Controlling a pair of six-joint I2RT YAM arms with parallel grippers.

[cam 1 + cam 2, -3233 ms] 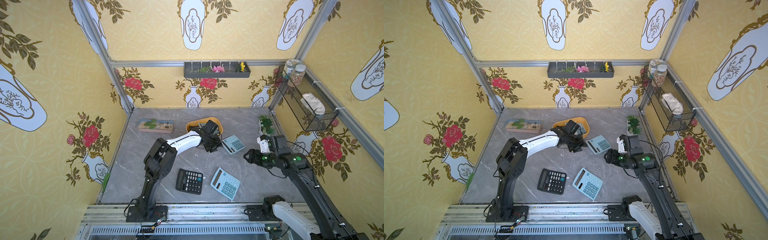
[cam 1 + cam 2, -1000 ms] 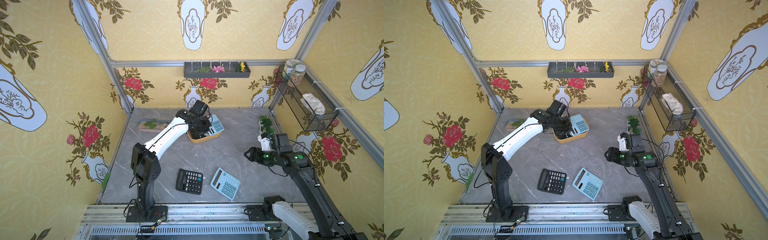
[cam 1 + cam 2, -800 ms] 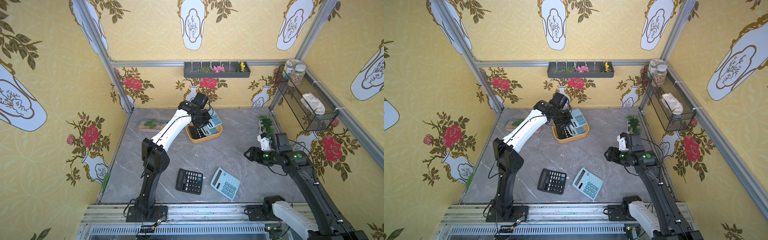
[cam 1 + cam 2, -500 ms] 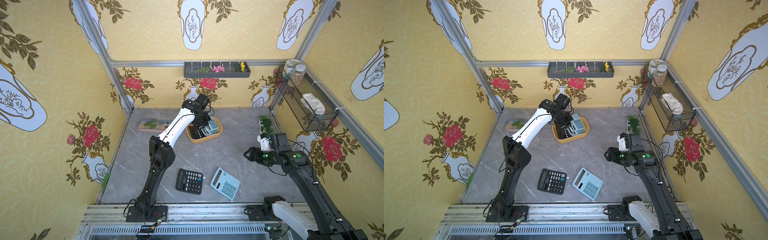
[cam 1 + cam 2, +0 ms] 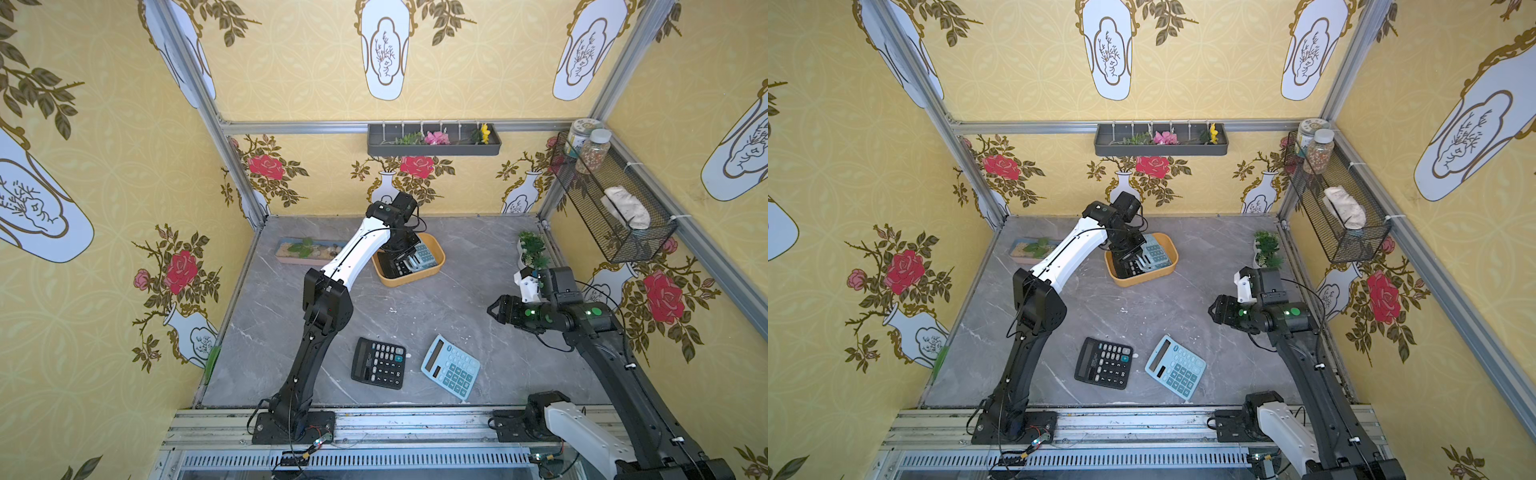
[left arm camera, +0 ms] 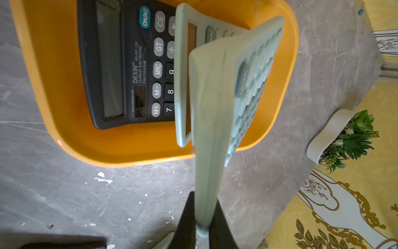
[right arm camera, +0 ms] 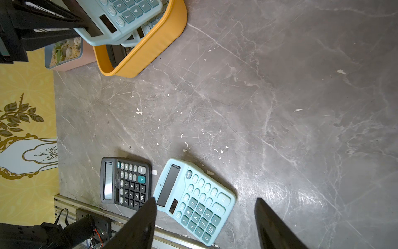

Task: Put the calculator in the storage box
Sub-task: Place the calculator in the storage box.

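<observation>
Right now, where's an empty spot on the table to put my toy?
The bare middle, between the storage box, the front black calculator, the front blue calculator and the right claw. The box itself is crowded.

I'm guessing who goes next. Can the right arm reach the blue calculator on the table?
Probably yes: the right gripper is open and empty, facing the blue calculator, with only bare table between.

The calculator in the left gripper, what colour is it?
The calculator is pale blue with teal keys, clearest in the right wrist view.
</observation>
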